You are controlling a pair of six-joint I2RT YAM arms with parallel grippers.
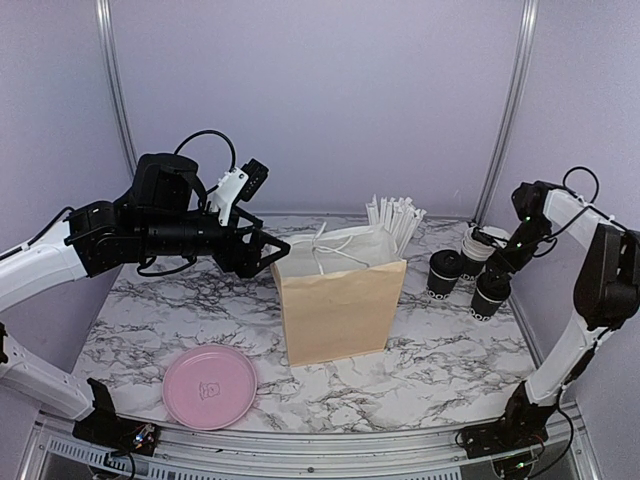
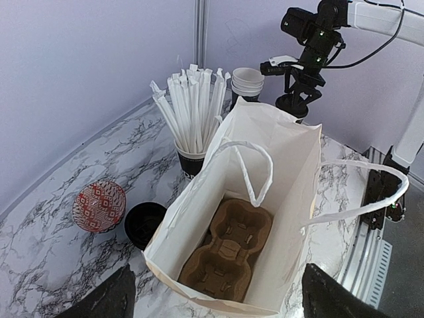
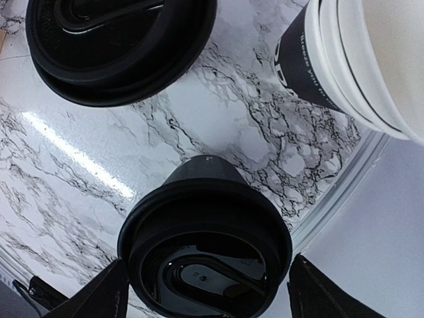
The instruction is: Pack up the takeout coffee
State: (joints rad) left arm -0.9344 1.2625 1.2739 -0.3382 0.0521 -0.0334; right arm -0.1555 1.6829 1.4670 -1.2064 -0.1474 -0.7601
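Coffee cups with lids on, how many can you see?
2. Both stand right of the paper bag: one lidded cup nearer it, the other further right by the stack of open cups. A dark round thing behind the bag may be another; I cannot tell.

Both arms are built alike: long white shells joined by chunky black housings. The left arm (image 1: 45,270) has a thick black run of motor casings toward its wrist, a black cable (image 1: 205,138) looping off it, and a white bracket carrying a small black camera (image 1: 253,178). The left gripper (image 1: 270,252) has black, wedge-shaped fingers (image 2: 106,299). The right arm (image 1: 560,345) shows a tiny green light (image 1: 520,214) near its wrist and a thinner cable (image 1: 580,172). Each base (image 1: 105,425) is black, with bits of coloured wiring beside it.
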